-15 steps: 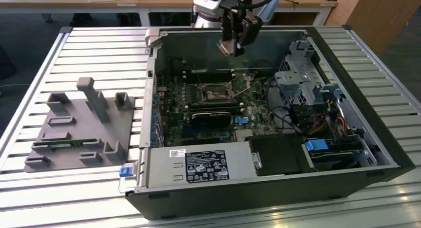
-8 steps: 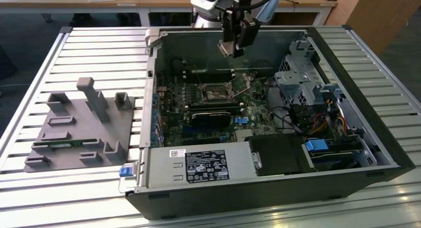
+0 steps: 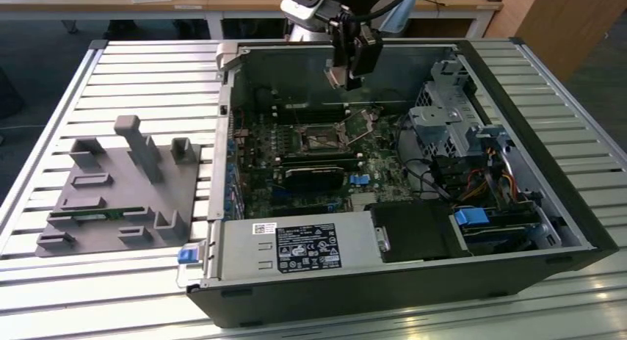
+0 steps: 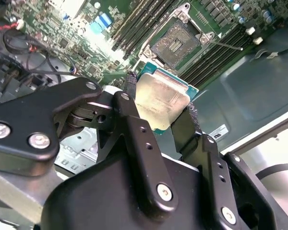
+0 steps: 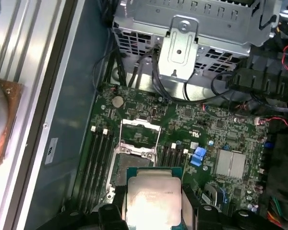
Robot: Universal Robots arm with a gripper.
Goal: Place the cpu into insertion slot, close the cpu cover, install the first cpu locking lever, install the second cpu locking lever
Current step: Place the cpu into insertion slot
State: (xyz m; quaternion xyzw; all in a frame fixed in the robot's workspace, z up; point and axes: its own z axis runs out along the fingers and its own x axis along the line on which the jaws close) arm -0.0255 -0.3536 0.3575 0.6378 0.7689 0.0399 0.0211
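Fixture blocks point(image 3: 117, 193) of grey plastic sit at the left of the exterior view, well apart from the work. Right of them lies the open computer case point(image 3: 548, 208). The gripper point(image 3: 351, 76) hangs at its upper middle, above the green motherboard point(image 3: 294, 171) and off toward the top of the frame from the insertion slot point(image 3: 321, 140).

In the second wrist view the gripper point(image 4: 159, 103) is clenched on the cpu point(image 4: 161, 103). Black fingers point(image 4: 134, 124) pinch two opposite edges at frame centre, and the silver top faces the camera. The insertion slot point(image 4: 175, 44) lies open at upper right of centre, with a thin lever point(image 4: 225, 45) angled out to its right.

In the first wrist view the cpu point(image 5: 152, 196) sits at bottom centre. The insertion slot point(image 5: 129, 165) is just above and left of it, and the cpu cover point(image 5: 140, 129) seems to be raised beyond.

The step in hand looks like carrying the chip to the socket. Doing it well probably means keeping the chip level, squaring its edges to the rim and clearing the cover and lever.

The exterior view gives the arm's height over the case. The second wrist view gives the grip itself, and the first wrist view gives the offset between chip and socket.
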